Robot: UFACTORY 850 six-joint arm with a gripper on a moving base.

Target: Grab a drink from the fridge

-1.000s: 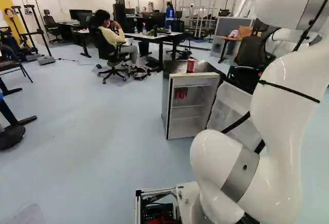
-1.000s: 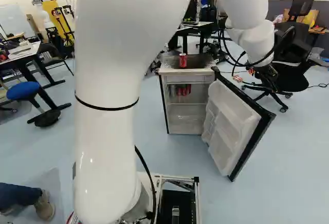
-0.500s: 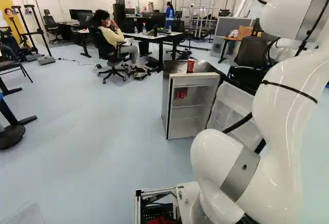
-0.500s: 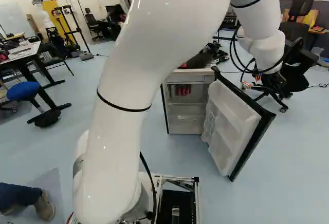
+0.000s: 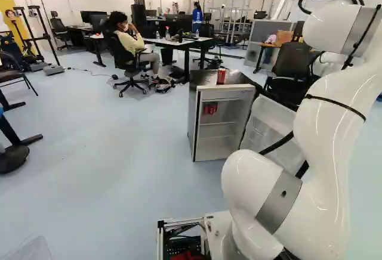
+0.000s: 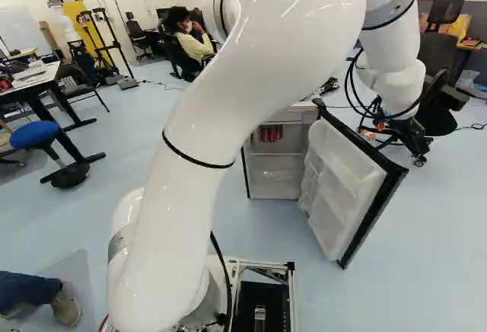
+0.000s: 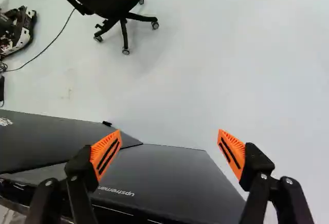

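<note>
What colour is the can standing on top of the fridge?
The can is red; the left base view shows it best.

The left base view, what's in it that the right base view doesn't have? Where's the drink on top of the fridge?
Only the left base view shows the red can standing on top of the fridge; in the right base view, the arm hides that spot.

Only the right base view shows the gripper, past the fridge door.

Both show the arm, the fridge with its door open, and red cans inside on the upper shelf.
</note>
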